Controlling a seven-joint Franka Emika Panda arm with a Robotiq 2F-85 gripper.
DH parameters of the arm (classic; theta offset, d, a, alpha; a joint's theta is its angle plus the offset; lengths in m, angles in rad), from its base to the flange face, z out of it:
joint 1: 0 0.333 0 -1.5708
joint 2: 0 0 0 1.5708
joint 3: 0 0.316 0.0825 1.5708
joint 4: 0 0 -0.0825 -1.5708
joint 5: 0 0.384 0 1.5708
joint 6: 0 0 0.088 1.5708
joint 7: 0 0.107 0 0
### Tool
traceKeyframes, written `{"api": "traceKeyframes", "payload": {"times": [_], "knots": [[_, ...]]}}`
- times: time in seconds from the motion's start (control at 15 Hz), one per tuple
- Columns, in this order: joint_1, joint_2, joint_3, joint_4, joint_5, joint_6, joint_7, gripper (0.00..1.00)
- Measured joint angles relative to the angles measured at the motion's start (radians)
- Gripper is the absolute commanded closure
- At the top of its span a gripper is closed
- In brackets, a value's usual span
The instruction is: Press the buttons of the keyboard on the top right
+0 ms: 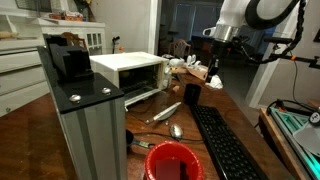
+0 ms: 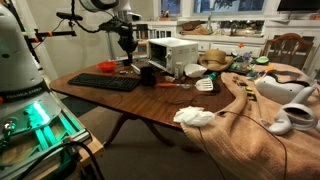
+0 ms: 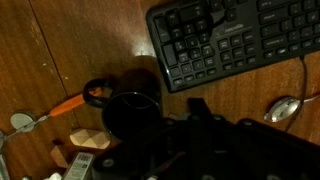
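Note:
The long black keyboard (image 1: 226,146) lies flat on the wooden table, also in an exterior view (image 2: 103,82) and at the top right of the wrist view (image 3: 240,38). Its rows of small black buttons (image 3: 200,45) are untouched. My gripper (image 1: 213,70) hangs in the air above the table, also in an exterior view (image 2: 127,46). It is beyond the keyboard's end, close to a small black cup (image 3: 130,116). In the wrist view the fingers (image 3: 198,107) show as one dark stub, shut and empty.
A white toaster oven (image 1: 130,70) stands on the table beside a grey metal post (image 1: 90,125). Spoons (image 1: 165,114) and a red bowl (image 1: 172,161) lie near the keyboard. An orange-handled spatula (image 3: 55,109) and a metal spoon (image 3: 283,108) show in the wrist view. Cloth (image 2: 250,105) covers the table's other end.

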Motion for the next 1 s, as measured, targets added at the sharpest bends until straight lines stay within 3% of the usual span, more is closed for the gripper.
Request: {"api": "traceKeyframes", "payload": {"times": [0.47,1.0], "knots": [[-0.007,0.107,0.0,-0.037,-0.006,0.127,-0.026,1.0],[-0.006,0.218,0.013,-0.069,0.001,0.283,-0.141,1.0]]}}
